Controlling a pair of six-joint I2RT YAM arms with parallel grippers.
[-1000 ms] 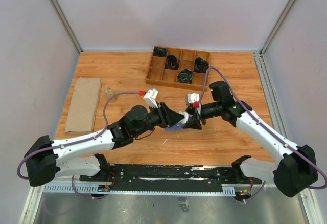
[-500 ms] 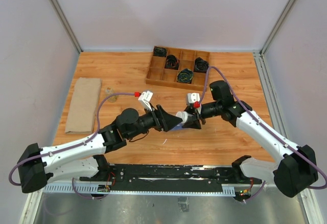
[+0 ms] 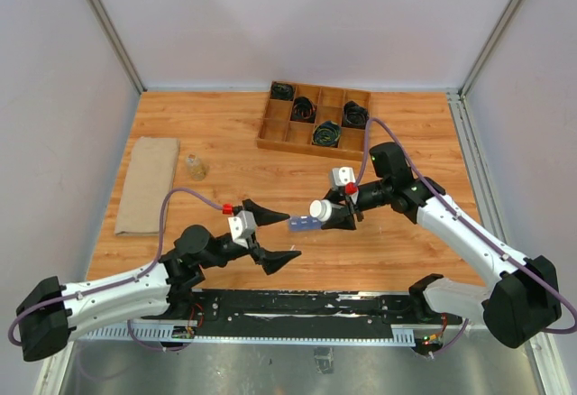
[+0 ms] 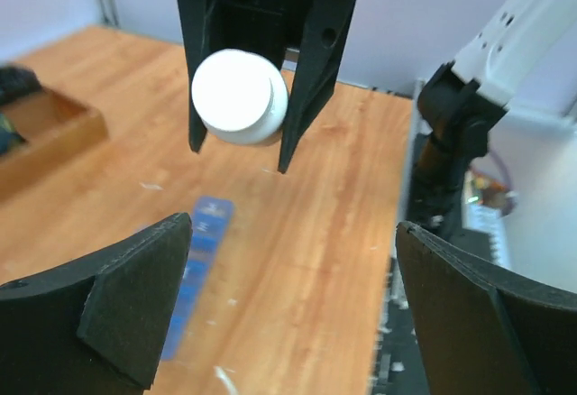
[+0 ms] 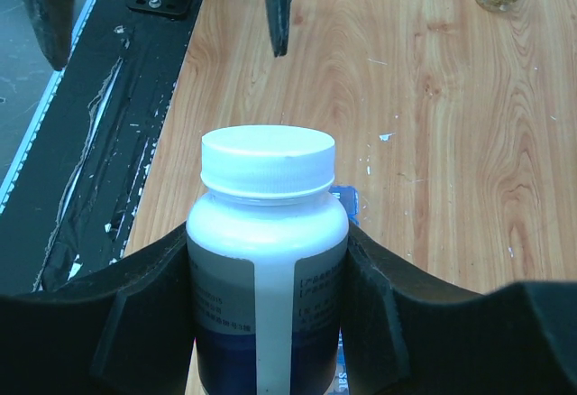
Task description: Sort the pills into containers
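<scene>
1. The right tool (image 3: 334, 215) is clamped round the body of a white-capped bottle (image 3: 321, 208). It holds the bottle on its side above the counter (image 3: 216, 133), with the cap pointing toward the left arm. I take this as an offer, with the cap turned to where the other arm can reach it.
2. The left tool (image 3: 273, 235) stands wide open with nothing between its fingers (image 4: 126, 296). It faces the cap but is apart from it. In the left wrist view the cap sits high and left of the gap's centre, so the tool must shift first.
3. The pill organizer (image 3: 303, 225) lies flat on the counter between the two tools, just below the cap end of the bottle. That spot likely lets pills drop straight in. The strip is too blurred to tell whether its lids are up.
4. The cap is still on and I see no pills in the strip, so sorting looks barely begun. The next step probably needs the left tool to close on the cap and twist while the right one holds firm.
5. Risk: with the bottle lying sideways, pills may spill once the cap is off.
6. The wooden tray (image 3: 297, 145) of black cables and the small glass jar (image 3: 196, 167) sit well apart and seem to play no part.
</scene>
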